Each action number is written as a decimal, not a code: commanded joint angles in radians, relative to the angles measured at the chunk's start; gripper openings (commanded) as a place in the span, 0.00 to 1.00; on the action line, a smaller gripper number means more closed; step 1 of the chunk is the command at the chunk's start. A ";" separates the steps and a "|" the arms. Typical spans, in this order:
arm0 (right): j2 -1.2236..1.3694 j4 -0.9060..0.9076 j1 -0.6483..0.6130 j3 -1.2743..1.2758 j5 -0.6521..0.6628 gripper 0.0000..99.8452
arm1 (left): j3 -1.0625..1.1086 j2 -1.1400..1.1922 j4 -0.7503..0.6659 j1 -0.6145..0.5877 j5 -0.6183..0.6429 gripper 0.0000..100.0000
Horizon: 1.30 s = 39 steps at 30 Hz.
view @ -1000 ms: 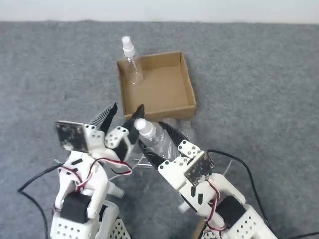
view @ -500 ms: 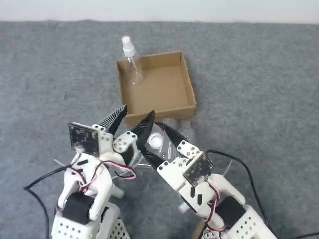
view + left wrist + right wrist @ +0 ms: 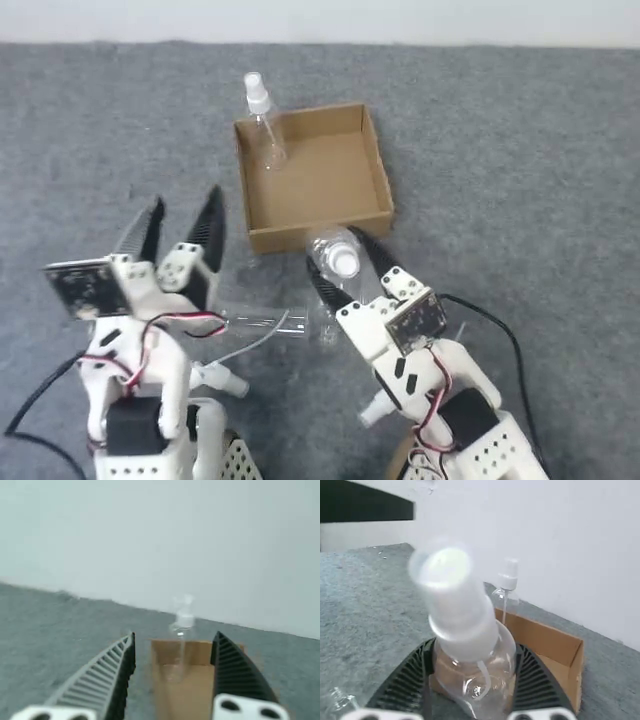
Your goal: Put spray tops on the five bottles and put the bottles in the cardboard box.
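Since the right gripper (image 3: pixel 335 250) is clamped round a topped bottle (image 3: pixel 338 262), i.e. one w/ its spray top on, the step in hand looks like boxing, not capping. The topped bottle is held off the carpet (image 3: pixel 520 150), top tilted up, just in front of the cardboard box (image 3: pixel 320 230) & near its front wall. In the right wrist view the fingers hug its shoulder on both sides.

A standing bottle (image 3: pixel 268 140), also w/ a spray top, is upright at the box's far left corner, prob. inside. The left gripper (image 3: pixel 185 205) is raised, off to the left of the box, jaws spread wide w/ nothing between them. Between the arms some clear parts (image 3: pixel 255 322) lie on the carpet; can't tell bottle from dip tube.

Progress, as I judge: approx. 1 of 5 boxed, 2nd in hand.

Next move, prob.: carry the topped bottle fwd over the front wall, lower it onto free box floor away from the standing bottle, then release. It needs enough height to clear the wall & a level set-down so nothing tips.
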 commanded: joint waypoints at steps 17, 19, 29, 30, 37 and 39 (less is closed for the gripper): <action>-0.022 -0.025 0.071 0.021 -0.005 0.01 | 0.205 -0.005 0.086 -0.259 0.009 0.24; -0.022 -0.024 0.071 0.021 -0.003 0.01 | 0.225 -0.005 0.086 -0.259 0.009 0.24; -0.022 -0.030 0.071 0.002 -0.003 0.01 | 0.334 -0.005 -0.012 -0.137 0.009 0.24; -0.022 -0.024 0.071 -0.018 -0.003 0.01 | 0.340 -0.005 -0.020 -0.132 0.009 0.24; -0.013 -0.022 0.065 -0.130 -0.003 0.01 | 0.400 -0.005 -0.137 -0.129 0.009 0.24; -0.012 -0.022 0.065 -0.166 -0.003 0.01 | 0.401 -0.005 -0.147 -0.129 0.009 0.24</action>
